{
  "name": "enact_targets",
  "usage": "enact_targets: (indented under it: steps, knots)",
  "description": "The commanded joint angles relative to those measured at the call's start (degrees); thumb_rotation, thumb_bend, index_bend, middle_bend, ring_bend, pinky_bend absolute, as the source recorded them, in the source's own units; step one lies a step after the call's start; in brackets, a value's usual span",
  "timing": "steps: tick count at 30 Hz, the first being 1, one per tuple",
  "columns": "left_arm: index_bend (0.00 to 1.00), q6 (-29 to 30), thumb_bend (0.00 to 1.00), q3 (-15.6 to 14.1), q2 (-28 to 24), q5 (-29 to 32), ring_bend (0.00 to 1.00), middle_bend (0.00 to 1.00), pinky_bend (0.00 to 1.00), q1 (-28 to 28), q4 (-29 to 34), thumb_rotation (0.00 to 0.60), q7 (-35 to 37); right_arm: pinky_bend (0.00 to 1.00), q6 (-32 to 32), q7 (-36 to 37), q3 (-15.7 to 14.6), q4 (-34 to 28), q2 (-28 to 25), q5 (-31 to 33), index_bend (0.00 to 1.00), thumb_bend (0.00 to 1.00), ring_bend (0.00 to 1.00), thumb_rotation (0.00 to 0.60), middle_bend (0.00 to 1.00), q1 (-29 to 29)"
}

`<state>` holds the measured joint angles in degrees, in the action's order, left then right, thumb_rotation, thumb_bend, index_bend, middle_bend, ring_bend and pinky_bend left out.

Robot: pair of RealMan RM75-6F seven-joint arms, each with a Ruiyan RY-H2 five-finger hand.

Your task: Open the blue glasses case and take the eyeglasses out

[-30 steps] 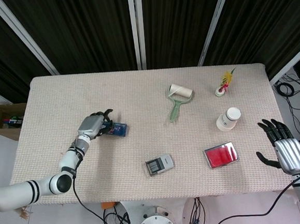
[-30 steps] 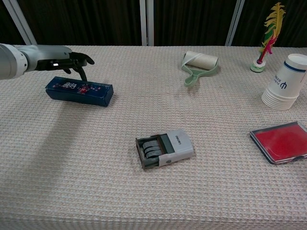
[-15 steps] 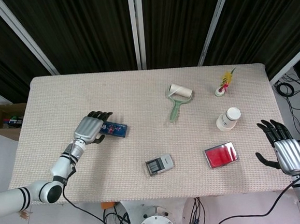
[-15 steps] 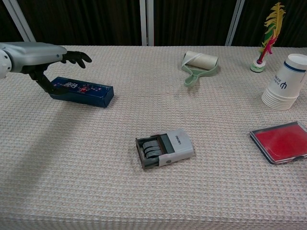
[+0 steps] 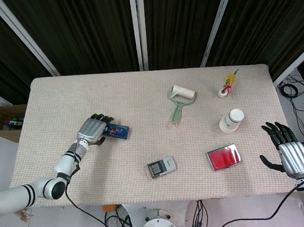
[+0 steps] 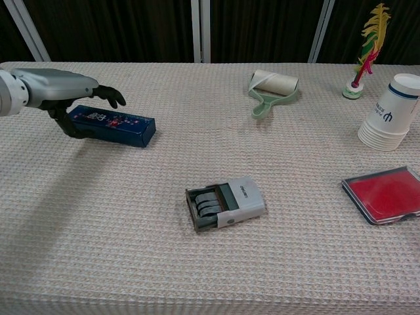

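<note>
On the table (image 5: 140, 93), toward nine o'clock, the left hand (image 5: 92, 131) cups the near end of the closed blue glasses case (image 6: 113, 126), whose length runs toward three o'clock, while the spread, empty right hand (image 5: 292, 155) waits far off.

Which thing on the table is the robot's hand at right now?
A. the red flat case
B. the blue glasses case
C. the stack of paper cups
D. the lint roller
B. The left hand sits at the end of the blue glasses case, fingers over its top and thumb down its near side; the case looks closed.
</note>
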<state>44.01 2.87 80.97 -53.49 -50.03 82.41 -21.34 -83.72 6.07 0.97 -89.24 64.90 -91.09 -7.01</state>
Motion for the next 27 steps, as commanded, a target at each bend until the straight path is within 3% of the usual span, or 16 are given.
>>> enact_targets:
  steps: [1, 7, 17, 27]
  knots:
    - [0.17, -0.2, 0.40, 0.2, 0.0, 0.2, 0.09, 0.17, 0.13, -0.2, -0.1, 0.600, 0.0, 0.11, 0.1, 0.0, 0.0, 0.0, 0.0, 0.0, 0.12, 0.20, 0.00, 0.600, 0.10, 0.0]
    - [0.19, -1.0, 0.42, 0.1, 0.3, 0.5, 0.09, 0.19, 0.13, -0.6, -0.3, 0.600, -0.4, 0.11, 0.2, 0.2, 0.0, 0.2, 0.0, 0.2, 0.12, 0.20, 0.00, 0.600, 0.10, 0.0]
    - [0.25, -1.7, 0.54, 0.2, 0.5, 1.5, 0.09, 0.22, 0.13, -1.2, -0.4, 0.600, -0.9, 0.11, 0.3, 0.5, 0.1, 0.5, 0.1, 0.4, 0.12, 0.20, 0.00, 0.600, 0.11, 0.1]
    - [0.29, -0.6, 0.56, 0.5, 0.3, 1.0, 0.12, 0.26, 0.13, -1.0, 0.3, 0.600, -0.6, 0.11, 0.6, 1.0, 0.1, 0.7, 0.2, 0.3, 0.13, 0.20, 0.00, 0.600, 0.11, -0.1]
